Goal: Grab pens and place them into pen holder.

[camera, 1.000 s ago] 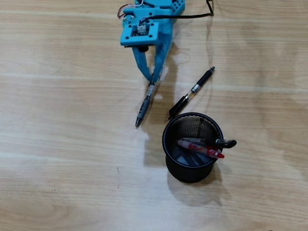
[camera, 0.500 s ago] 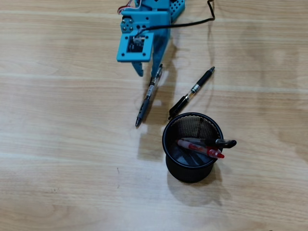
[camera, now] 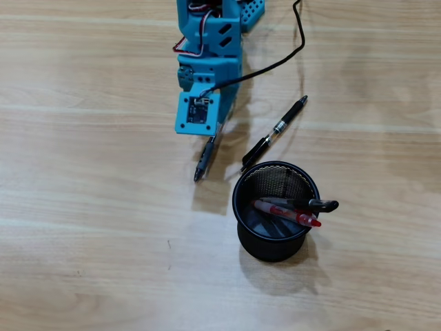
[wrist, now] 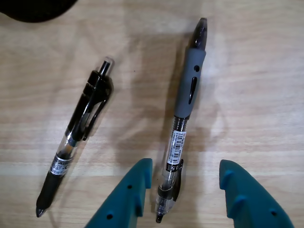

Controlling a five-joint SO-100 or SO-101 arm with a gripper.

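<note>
Jaws of the teal plastic gripper [wrist: 187, 190] spread wide — straddling the grey-gripped black-and-clear pen's [wrist: 183, 118] clip end, its axis running straight ahead between them.

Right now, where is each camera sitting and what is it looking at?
Overhead view: fixed above the table, looking straight down; it shows the blue arm, two loose pens and the holder with two pens inside.
Wrist view: rides on the arm, looking down past the open gripper, whose two blue fingers enter from the bottom edge.
Shared: both show the grey-grip pen under the gripper, and the other loose pen beside it.
</note>
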